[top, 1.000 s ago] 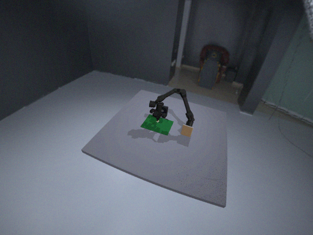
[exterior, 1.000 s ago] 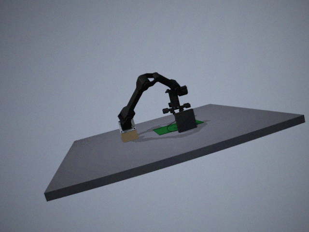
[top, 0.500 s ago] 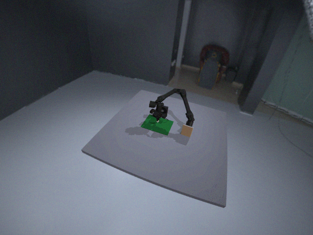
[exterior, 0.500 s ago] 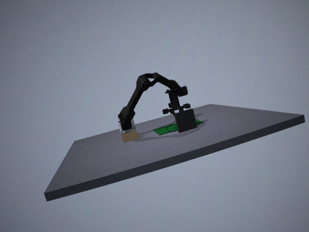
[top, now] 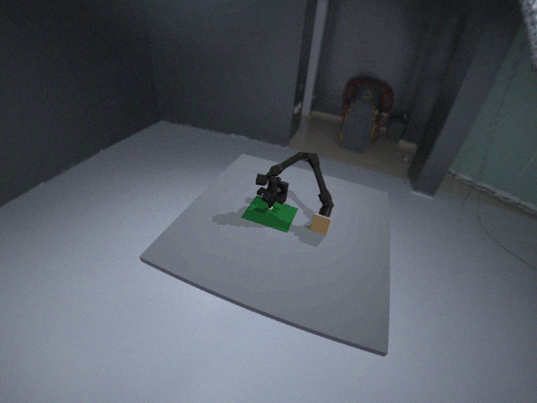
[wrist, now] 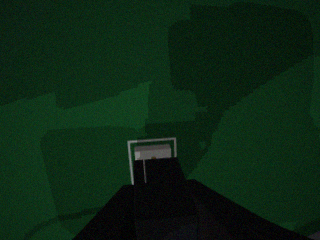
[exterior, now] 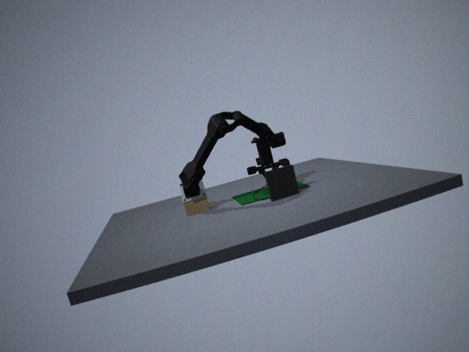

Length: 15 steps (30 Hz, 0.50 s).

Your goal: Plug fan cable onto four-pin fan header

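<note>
Top view: one arm (top: 318, 173) reaches over the one green board (top: 269, 213), its gripper (top: 269, 203) low above it. Exterior view: one fan (exterior: 281, 182) stands on the board's near side; one worktop (exterior: 341, 196). Wrist view: the fingers pinch the one plug (wrist: 160, 190) at the header (wrist: 152, 152); pushed off-line, it could jam on the pins or seat only partway.

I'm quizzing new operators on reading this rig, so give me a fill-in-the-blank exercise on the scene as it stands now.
1. The gripper is shut on the fan cable's ____.
2. The circuit board is coloured ____.
3. In the wrist view, the white-outlined fan header lies just beyond the ____.
4. The arm's base stands on a tan ____.

Missing words: plug; green; fingertips; block
</note>
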Available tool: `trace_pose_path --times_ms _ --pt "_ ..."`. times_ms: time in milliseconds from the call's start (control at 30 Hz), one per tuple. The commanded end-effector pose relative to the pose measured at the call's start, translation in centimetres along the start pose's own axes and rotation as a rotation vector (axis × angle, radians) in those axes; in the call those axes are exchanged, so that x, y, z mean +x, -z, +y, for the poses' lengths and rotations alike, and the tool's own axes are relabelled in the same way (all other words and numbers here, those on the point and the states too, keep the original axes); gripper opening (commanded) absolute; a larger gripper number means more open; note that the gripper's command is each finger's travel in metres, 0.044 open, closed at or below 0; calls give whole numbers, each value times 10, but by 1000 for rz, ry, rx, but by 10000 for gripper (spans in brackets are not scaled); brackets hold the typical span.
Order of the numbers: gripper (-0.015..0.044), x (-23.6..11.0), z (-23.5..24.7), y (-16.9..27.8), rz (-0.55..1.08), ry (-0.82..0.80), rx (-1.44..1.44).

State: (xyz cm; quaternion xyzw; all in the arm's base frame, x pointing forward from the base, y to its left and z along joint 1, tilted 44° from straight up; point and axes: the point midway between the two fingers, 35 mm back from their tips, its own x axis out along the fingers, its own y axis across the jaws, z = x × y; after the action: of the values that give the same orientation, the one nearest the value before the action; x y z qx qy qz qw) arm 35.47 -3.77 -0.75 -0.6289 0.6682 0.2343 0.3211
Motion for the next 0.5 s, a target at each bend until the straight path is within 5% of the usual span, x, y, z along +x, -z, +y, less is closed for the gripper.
trace_pose_path --times_ms 0,467 --pt "0 3 0 0 6 2 -5" --pt "26 8 0 0 3 2 -2"
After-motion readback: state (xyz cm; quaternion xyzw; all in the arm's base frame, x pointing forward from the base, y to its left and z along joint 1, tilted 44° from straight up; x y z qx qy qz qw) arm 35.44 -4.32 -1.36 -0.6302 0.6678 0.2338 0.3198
